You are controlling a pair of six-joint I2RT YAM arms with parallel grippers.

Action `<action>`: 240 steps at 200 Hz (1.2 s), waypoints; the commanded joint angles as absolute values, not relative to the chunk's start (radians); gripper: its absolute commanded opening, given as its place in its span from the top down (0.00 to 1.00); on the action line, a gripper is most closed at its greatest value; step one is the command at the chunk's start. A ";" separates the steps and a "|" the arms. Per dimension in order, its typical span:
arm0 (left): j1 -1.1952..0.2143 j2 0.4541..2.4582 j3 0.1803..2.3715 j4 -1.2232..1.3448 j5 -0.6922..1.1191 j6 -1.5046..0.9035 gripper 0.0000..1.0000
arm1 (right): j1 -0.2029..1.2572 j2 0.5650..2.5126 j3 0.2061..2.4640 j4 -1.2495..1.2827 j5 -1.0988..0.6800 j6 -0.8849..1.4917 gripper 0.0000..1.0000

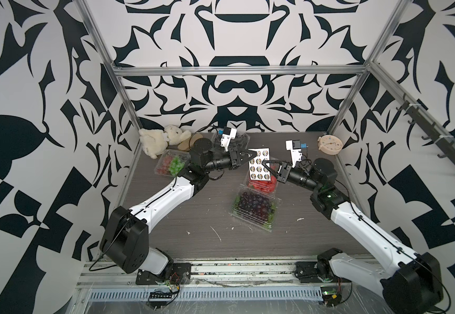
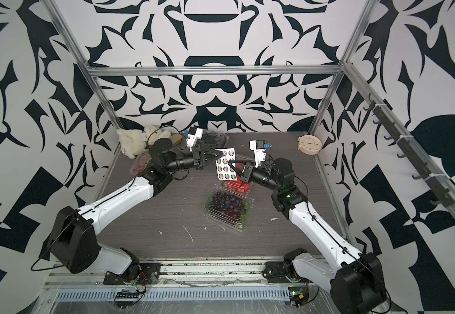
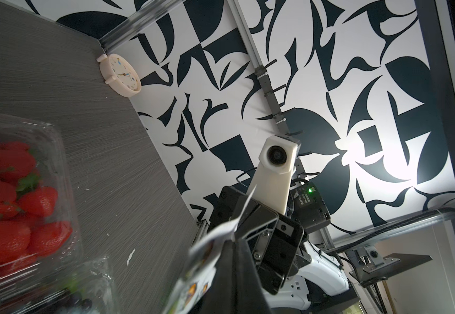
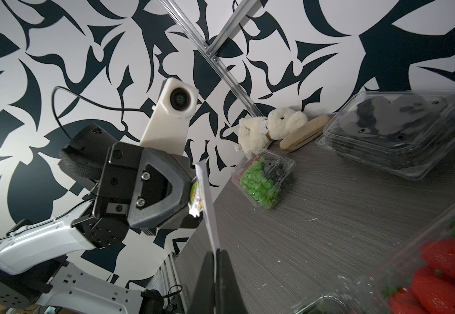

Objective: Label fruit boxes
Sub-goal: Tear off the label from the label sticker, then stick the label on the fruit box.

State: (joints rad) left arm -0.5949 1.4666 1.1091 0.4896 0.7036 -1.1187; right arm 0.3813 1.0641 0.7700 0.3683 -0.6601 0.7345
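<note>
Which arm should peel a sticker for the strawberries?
Right, probably. The left gripper pins the sticker sheet by a corner; the right gripper pinches mid-sheet, nearest the strawberry box.

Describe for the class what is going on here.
A sticker sheet is held up in the air above the strawberry box. The left gripper is shut on one corner, the right gripper on the sheet's other side. The purple grape box, green grape box and black berry box lie untouched.
</note>
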 commanded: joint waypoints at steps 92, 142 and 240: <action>-0.593 1.367 1.107 0.335 0.679 -1.031 1.00 | 0.381 0.941 0.802 0.183 -0.434 0.567 1.00; -0.612 1.357 1.009 0.179 0.567 -0.941 1.00 | 0.363 0.798 0.762 0.070 -0.311 0.517 1.00; -0.472 1.651 1.259 -0.008 0.449 -0.792 1.00 | 0.354 0.793 0.741 0.095 -0.346 0.519 1.00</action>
State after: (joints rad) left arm -0.5491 1.5600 1.1744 0.0212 0.4519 -0.8276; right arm 0.3550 0.7792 0.7311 0.0376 -0.3325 0.5373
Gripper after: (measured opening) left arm 0.039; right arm 0.040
